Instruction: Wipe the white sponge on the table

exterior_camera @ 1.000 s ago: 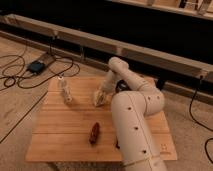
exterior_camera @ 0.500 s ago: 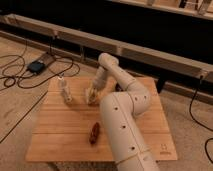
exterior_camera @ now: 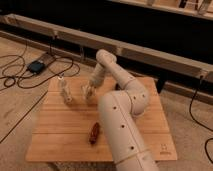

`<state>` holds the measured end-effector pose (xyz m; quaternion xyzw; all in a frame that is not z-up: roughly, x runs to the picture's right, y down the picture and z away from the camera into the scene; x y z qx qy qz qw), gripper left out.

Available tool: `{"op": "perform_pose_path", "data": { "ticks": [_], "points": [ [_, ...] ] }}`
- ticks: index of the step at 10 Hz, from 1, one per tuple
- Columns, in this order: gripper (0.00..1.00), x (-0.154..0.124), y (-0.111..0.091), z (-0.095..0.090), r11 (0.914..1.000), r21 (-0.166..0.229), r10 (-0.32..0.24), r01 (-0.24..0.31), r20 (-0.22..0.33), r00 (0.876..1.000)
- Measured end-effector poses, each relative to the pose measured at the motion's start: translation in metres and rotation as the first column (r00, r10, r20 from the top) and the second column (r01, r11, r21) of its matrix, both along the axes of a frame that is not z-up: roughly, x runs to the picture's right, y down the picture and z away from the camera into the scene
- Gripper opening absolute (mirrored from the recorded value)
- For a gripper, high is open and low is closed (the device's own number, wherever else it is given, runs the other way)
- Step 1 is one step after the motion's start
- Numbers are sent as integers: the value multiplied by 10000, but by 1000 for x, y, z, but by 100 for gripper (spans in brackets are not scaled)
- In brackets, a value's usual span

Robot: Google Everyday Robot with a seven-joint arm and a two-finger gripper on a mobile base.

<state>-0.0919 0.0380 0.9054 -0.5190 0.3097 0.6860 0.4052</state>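
Leftward again since half a second ago: gripper and its load have moved further across the table toward the frame's left, closing on the clear plastic bottle. Gripper sits low at upper centre-left of the tabletop, fingers clenched on the white sponge, which is held clear of the planks. Bottle stands upright just left of it, apart. Small reddish-brown object lies nearer the front edge, centre. Cables and a dark box on floor, upper left.
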Motion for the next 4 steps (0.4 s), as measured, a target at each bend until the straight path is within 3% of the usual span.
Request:
{"op": "perform_pose_path", "data": {
  "ticks": [3, 4],
  "points": [
    [4, 11, -27, -13, 9979, 463, 451, -445, -121, 9989],
    [4, 9, -26, -13, 9980, 453, 437, -432, -115, 9990]
  ]
}}
